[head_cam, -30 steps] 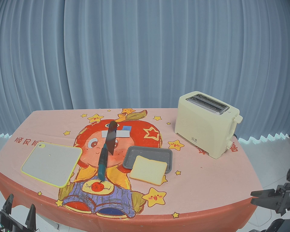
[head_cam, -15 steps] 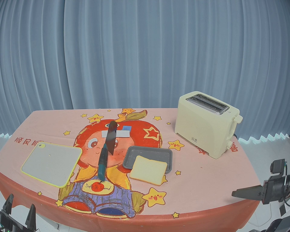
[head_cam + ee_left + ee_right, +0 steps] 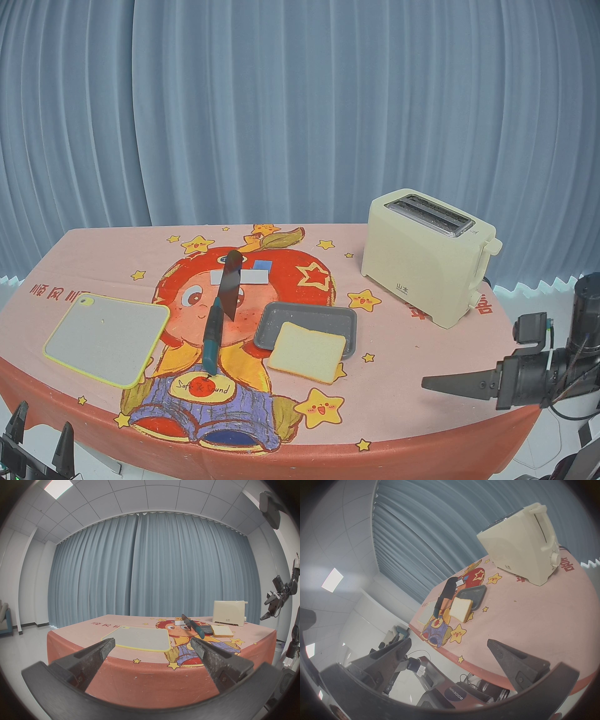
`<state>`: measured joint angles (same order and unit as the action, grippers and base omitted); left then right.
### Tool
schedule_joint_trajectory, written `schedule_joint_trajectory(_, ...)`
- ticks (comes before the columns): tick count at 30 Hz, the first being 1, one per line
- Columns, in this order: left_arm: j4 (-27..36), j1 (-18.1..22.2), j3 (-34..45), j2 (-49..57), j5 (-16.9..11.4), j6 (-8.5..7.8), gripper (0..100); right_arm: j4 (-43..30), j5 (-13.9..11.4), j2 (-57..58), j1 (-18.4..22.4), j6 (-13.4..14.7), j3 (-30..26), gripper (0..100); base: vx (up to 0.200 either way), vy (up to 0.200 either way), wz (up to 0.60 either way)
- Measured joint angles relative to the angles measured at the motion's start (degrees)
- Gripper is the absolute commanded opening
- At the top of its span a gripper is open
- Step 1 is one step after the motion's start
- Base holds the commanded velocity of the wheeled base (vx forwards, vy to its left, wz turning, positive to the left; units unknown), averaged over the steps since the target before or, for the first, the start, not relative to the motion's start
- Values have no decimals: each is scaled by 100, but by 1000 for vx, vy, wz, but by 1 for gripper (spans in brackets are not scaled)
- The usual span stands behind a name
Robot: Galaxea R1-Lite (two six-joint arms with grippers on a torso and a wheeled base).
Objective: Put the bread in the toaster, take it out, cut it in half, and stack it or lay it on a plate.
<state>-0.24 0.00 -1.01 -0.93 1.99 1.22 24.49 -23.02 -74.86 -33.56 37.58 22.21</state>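
Pink table [image 3: 425,350] | knife [image 3: 217,312] lengthwise, blade pointing away | left gripper [image 3: 152,642] spread | right gripper [image 3: 448,642] spread

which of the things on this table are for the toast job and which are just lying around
For the job: bread, toaster, knife, cutting board, grey tray (likely the plate).

Lying about: white card, blue card.
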Motion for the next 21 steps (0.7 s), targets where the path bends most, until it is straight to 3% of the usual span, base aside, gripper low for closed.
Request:
schedule_joint_trajectory(7,0,0,0,0,0,-2,100,517,208,-788,-235,212,301,100,0,0,0)
schedule_joint_trajectory(16,0,0,0,0,0,-2,100,775,666,-1729,-489,262,855,100,0,0,0)
schedule_joint_trajectory(21,2,0,0,0,0,0,100,785,752,-2202,-653,265,1198,100,0,0,0)
